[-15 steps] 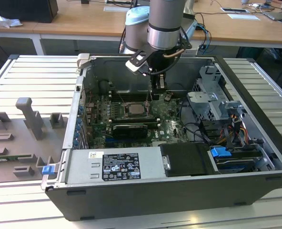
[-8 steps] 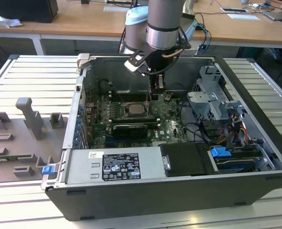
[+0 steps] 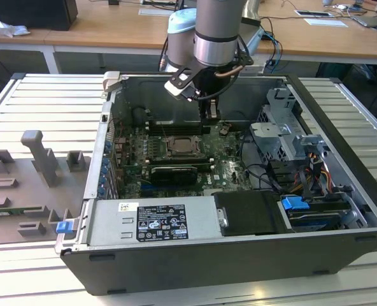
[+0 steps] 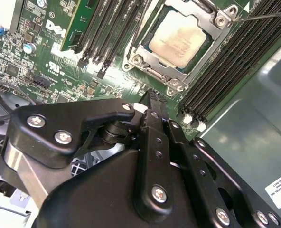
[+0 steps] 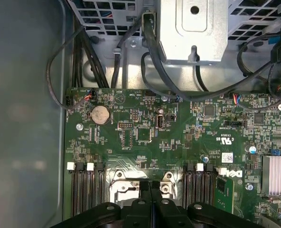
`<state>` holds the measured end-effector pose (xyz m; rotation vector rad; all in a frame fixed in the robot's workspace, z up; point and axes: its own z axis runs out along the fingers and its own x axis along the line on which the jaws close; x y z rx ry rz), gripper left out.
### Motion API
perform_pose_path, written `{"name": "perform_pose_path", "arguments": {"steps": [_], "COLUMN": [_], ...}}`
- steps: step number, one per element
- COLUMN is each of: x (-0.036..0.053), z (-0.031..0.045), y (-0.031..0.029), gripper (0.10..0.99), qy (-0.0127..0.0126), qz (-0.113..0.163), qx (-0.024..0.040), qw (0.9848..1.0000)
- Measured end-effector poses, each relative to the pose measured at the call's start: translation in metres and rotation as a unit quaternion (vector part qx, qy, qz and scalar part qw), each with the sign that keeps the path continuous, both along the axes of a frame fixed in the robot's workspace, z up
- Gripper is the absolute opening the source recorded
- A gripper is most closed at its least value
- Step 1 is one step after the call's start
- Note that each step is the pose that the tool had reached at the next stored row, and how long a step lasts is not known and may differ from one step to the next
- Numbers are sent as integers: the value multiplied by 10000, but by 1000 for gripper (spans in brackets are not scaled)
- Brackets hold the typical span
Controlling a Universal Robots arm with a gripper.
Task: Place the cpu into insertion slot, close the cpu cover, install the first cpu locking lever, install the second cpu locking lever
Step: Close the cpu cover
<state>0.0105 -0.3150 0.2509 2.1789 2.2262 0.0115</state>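
1. Locate the gripper (image 4: 151, 95). You see a black body of matte plastic and metal, fastened with round silver screws. In the first wrist view its two narrow fingers (image 5: 145, 199) lie pressed together with nothing between them. The tip hangs over the motherboard (image 5: 145, 142), just beside the socket.

2. Check the motherboard. It is a flat green board, densely covered with small components. It carries a round silver coin cell (image 5: 100, 114), a finned metal heat sink (image 5: 276, 175) and long black memory slots (image 4: 107, 28) with white end clips.

3. Find the cpu (image 4: 180, 40). It is a flat square chip with a dull silvery-grey top, and it sits in the insertion slot (image 5: 121, 183) between the banks of memory slots. The cpu cover (image 4: 204, 52), a thin bright metal frame, lies flat around its edges.

4. Inspect the case (image 3: 176, 268). This dark grey metal box lies open. It holds the motherboard, a silver power supply (image 3: 150, 220) with a label, a perforated metal drive cage (image 3: 284, 127) and loose black cables (image 3: 265, 175).

5. Note the surface (image 3: 42, 102) of ribbed pale metal under the case. Grey moulded fixtures (image 3: 39, 159) stand on it at the exterior view's left. Wooden desks (image 3: 112, 29) lie beyond.
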Motion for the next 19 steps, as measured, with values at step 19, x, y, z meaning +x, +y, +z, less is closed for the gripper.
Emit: {"name": "perform_pose_path", "arguments": {"steps": [19], "x": [-428], "z": [-163], "y": [4], "gripper": [106], "qy": [2], "qz": [46], "qx": [1], "qw": [10000]}}
